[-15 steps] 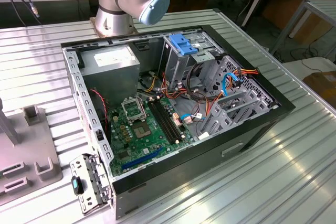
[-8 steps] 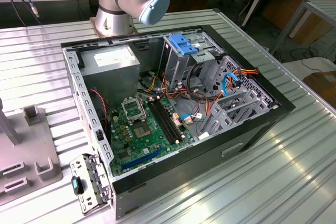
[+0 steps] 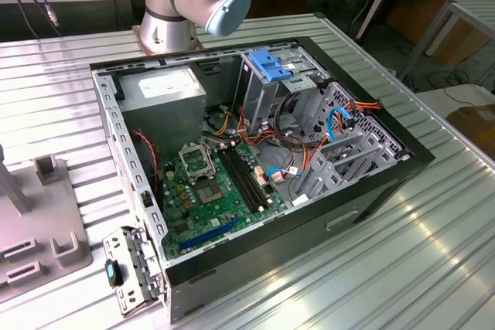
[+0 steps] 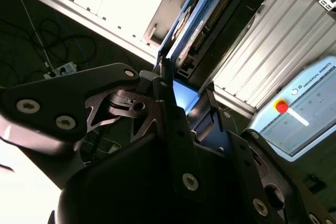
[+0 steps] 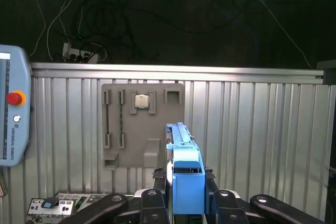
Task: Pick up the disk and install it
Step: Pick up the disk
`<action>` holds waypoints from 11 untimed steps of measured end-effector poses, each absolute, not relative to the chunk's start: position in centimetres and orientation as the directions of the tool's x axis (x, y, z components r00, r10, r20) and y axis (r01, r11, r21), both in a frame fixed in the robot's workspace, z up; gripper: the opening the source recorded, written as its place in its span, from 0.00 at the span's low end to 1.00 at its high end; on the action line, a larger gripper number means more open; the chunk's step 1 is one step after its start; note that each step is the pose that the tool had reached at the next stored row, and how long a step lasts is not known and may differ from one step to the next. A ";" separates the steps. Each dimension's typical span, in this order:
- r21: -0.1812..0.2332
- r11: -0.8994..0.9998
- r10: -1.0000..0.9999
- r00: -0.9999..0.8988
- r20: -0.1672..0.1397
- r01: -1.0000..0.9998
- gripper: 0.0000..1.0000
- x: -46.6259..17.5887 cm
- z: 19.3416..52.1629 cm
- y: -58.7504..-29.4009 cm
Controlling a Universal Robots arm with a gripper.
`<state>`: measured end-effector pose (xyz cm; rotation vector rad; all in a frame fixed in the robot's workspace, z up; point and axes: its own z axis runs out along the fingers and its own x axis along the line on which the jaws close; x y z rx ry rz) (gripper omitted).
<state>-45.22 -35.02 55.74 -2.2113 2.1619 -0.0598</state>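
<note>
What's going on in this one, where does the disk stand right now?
The arm's gripper is shut on the disk, holding it on edge by its blue carrier rail. In the first wrist view the grey parts tray on the ridged metal table lies beyond it. In the exterior view the open computer case sits on the table, with the disk not yet installed.

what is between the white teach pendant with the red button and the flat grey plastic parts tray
A bare strip of ribbed metal table, in the first wrist view; the pendant and the tray lie apart on it.
</note>
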 end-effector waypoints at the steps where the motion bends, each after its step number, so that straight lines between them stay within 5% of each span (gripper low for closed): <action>1: -0.062 -0.022 -1.000 0.023 -0.006 -0.998 0.36 -45.0 55.7 -35.0; 11: -0.062 -0.022 -1.000 0.023 -0.006 -0.998 0.36 -44.5 56.2 -35.0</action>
